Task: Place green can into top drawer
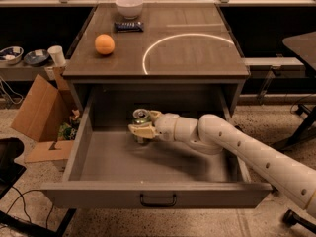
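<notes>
The top drawer (98,167) is pulled wide open, with a grey interior and a small black handle (158,200) on its front panel. The green can (140,118) stands upright inside it near the back, left of centre, its silver top showing. My gripper (141,126) reaches in from the right on a long white arm and is opening around the can, with pale fingers (139,130) on either side of it. The can's lower part shows below the fingers, but I cannot tell whether it touches the drawer floor.
On the cabinet top (197,53) lie an orange (104,44), a white bowl (129,6) and a dark snack packet (129,26). An open cardboard box (42,117) stands on the floor at the left. A dark table (303,46) is at the right.
</notes>
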Robot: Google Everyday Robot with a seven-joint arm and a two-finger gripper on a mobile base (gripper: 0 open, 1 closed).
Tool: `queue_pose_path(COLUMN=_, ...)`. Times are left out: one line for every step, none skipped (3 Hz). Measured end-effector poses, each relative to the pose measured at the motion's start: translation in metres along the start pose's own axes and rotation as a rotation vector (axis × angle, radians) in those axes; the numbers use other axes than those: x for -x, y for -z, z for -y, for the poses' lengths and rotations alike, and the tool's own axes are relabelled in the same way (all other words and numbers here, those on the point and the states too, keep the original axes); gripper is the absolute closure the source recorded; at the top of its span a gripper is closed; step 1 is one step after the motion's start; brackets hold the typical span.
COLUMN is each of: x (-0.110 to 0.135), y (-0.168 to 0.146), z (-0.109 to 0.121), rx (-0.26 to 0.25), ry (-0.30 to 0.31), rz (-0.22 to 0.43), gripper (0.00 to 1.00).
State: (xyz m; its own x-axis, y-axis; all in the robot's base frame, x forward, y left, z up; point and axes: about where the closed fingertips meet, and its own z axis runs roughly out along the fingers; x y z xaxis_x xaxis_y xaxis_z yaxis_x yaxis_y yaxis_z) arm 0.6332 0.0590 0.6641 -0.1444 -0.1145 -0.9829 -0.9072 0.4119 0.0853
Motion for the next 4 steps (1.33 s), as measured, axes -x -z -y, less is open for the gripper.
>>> queue_pose_path(x=0.024, y=0.003, z=-0.006, rx=0.048, ry=0.018, rz=0.031, gripper=0.00)
queue_pose_path(x=0.050, y=0.018, z=-0.017, rx=0.082, ry=0.040, rz=0.026, gripper=0.00)
queue_pose_path(x=0.070, y=0.043, z=-0.034, rx=0.088, ry=0.062, rz=-0.009, gripper=0.00)
queue_pose_path(x=0.095, y=0.064, z=-0.055, rx=0.133, ry=0.101, rz=-0.117, gripper=0.00)
